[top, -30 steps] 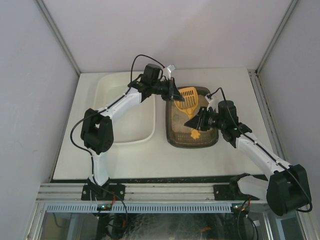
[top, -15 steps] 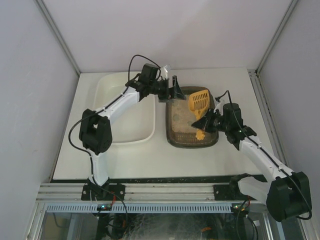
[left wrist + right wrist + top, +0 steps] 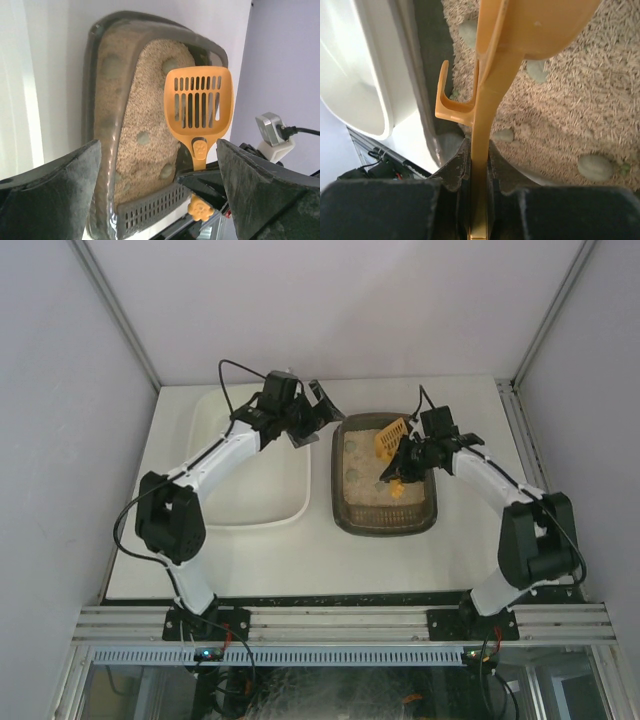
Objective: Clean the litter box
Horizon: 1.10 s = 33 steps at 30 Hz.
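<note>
The dark grey-brown litter box (image 3: 386, 528) holds beige litter with several grey-green clumps (image 3: 594, 167). An orange slotted scoop (image 3: 390, 437) hangs over the tray's far right part, and my right gripper (image 3: 405, 466) is shut on its handle (image 3: 482, 145). In the right wrist view the handle stands pinched between both fingers, above the litter. My left gripper (image 3: 315, 408) is open, just off the tray's far left corner, holding nothing. In the left wrist view its wide-spread fingers (image 3: 55, 200) frame the tray (image 3: 92, 100) and the scoop (image 3: 199, 102).
A larger white plastic tub (image 3: 250, 523) stands directly left of the litter box, beneath my left forearm. The tub's wall (image 3: 360, 75) also shows in the right wrist view. Metal frame posts rise at the table's back corners.
My left gripper opened, let go of the scoop and drew back to the left. My right gripper shut on the scoop's handle and carried it toward the tray's far right.
</note>
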Each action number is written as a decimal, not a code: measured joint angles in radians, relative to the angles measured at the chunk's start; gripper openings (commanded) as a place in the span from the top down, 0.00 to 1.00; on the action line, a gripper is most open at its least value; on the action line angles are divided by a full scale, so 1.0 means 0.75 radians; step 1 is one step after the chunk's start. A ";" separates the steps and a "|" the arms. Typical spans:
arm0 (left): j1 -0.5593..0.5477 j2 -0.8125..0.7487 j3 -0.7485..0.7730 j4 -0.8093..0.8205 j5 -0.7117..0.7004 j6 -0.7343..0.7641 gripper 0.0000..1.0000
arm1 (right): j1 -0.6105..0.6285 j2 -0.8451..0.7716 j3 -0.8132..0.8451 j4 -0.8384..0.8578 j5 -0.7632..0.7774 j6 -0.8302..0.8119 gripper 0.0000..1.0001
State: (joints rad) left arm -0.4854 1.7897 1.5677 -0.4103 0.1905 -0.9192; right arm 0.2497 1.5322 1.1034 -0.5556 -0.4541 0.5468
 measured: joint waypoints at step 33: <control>0.209 0.129 0.043 -0.097 -0.053 -0.005 0.00 | 0.114 0.521 0.353 0.003 -0.185 -0.055 1.00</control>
State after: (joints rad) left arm -0.3286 1.8862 1.5997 -0.4828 0.1509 -0.9230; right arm 0.3355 1.9232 1.3682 -0.5537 -0.5930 0.5053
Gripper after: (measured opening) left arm 0.996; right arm 0.077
